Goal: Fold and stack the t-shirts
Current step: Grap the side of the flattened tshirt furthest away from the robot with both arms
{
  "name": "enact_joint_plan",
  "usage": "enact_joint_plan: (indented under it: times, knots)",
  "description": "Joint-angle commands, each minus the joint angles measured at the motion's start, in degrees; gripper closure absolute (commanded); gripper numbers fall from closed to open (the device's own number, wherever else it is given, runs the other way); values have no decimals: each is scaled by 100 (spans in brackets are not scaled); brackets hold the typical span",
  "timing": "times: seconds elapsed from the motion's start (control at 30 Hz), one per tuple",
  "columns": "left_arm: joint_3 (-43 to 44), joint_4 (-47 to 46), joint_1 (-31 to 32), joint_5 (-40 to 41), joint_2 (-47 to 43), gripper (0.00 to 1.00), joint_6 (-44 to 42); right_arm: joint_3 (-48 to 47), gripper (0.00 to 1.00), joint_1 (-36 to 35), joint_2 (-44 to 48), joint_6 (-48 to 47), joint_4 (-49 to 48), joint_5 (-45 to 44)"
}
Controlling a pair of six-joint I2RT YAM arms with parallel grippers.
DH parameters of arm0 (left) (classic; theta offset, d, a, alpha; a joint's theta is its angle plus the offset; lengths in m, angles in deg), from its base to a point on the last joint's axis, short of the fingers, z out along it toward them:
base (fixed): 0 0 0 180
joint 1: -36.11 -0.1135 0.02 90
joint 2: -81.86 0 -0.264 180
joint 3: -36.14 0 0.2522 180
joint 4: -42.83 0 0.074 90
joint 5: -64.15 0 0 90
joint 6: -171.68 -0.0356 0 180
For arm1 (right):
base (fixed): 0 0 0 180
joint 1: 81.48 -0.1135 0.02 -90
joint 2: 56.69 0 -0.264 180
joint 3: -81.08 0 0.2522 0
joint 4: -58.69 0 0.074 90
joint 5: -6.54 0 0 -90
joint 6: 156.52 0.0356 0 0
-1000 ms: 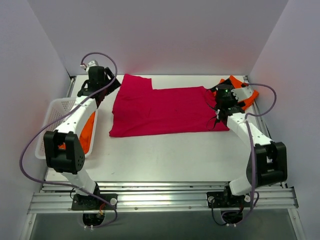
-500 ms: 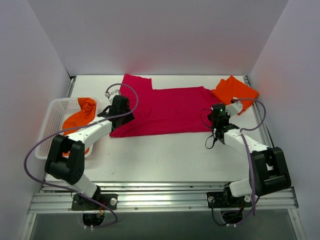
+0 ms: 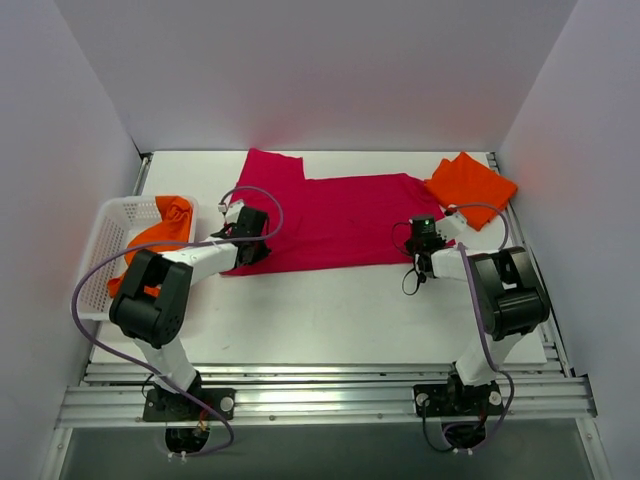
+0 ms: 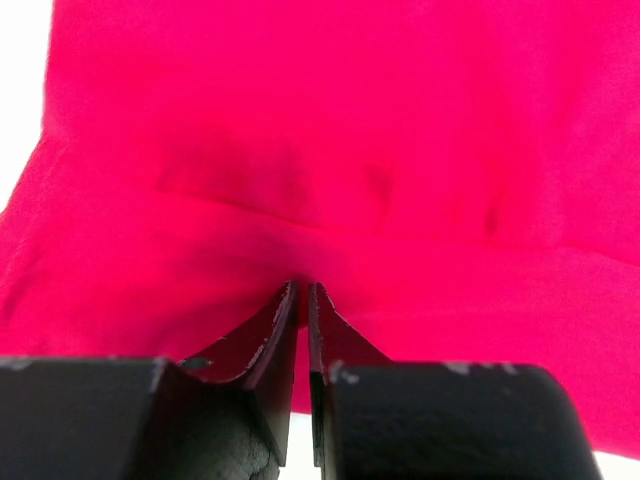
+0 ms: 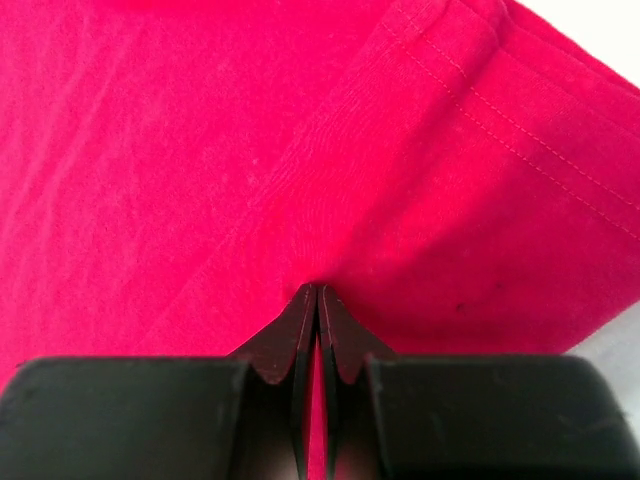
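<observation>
We see the crimson t-shirt (image 3: 330, 212) spread flat over the far half of the table (image 3: 330, 312), with one sleeve jutting toward the back wall at its left end. The left gripper (image 3: 248, 246) sits low at the shirt's near left corner. From above we cannot make out its fingers, because the wrist body covers them. In the left wrist view the two dark fingertips (image 4: 283, 318) stand almost together with only a hairline slit between them. The cloth puckers into a ridge right at the tips, so we read them as pinched on the crimson fabric, though how much cloth lies inside the slit is hidden.

The right gripper (image 3: 422, 238) rests at the near right corner of the same shirt. Its wrist view shows the fingers pressed together with a sliver of red between them, clamped on a fold just beside a stitched hem. The shirt nearly fills that frame, and most of its outline is cut off.

A folded orange t-shirt (image 3: 470, 183) lies at the far right of the table, just beside the crimson one, and we cannot tell whether they touch. A second orange t-shirt (image 3: 165, 222) lies crumpled in the white mesh basket (image 3: 108, 226) at the left edge, partly hidden by the left arm
</observation>
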Motion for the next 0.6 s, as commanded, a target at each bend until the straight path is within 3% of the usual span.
enact_joint_plan:
  times: [0.0,0.33,0.57]
  knots:
    - [144,451,40,444,83,83,251,11,100,43,-85,246,-55,105]
    - [-893,770,241,779,-584,83,1023,1189,100,0,978,563,-29,-44]
    - [-1183,1524,724,1305,-1322,83,1613,1708,100,-71,1971,704,664,-220]
